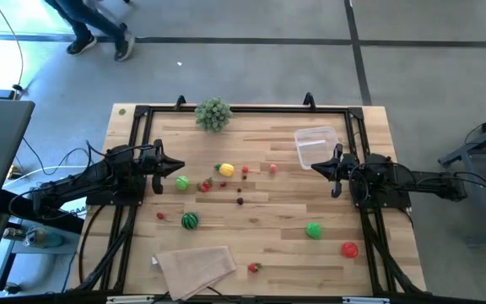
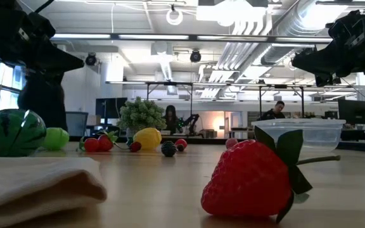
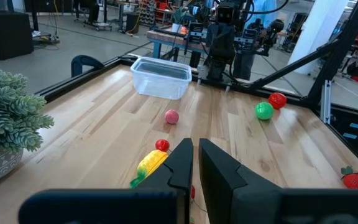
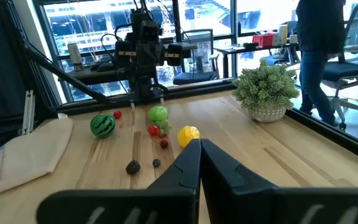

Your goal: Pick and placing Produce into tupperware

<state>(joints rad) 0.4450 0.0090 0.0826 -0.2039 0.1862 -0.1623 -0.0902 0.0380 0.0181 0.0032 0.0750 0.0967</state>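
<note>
Both pincers are pressed together on nothing: the left gripper [image 1: 178, 166] hangs above the table's left side and the right gripper [image 1: 315, 166] above its right, each pulled back, probably to keep the middle free before a first reach. Out from them, the produce [image 1: 226, 170] lies scattered on the boards, including the watermelon ball [image 1: 190, 220] near the beige cloth [image 1: 197, 266]. The clear tupperware [image 1: 316, 146] sits unfilled just beside the right gripper, handy for dropping pieces in.

Left gripper [image 3: 195, 163] was shut, empty, above the wooden table [image 3: 104, 124]. Just ahead lay a yellow piece [image 3: 151, 163] and a small red one [image 3: 161, 145], a pink ball [image 3: 171, 116] farther on. The tupperware [image 3: 161, 77] sat near the far end, empty. Green ball [image 3: 264, 111] lay near a red one [image 3: 277, 99]. Strawberry [image 3: 353, 179] lay apart. Bushy plant [image 3: 5, 121] stood at the edge.
</note>
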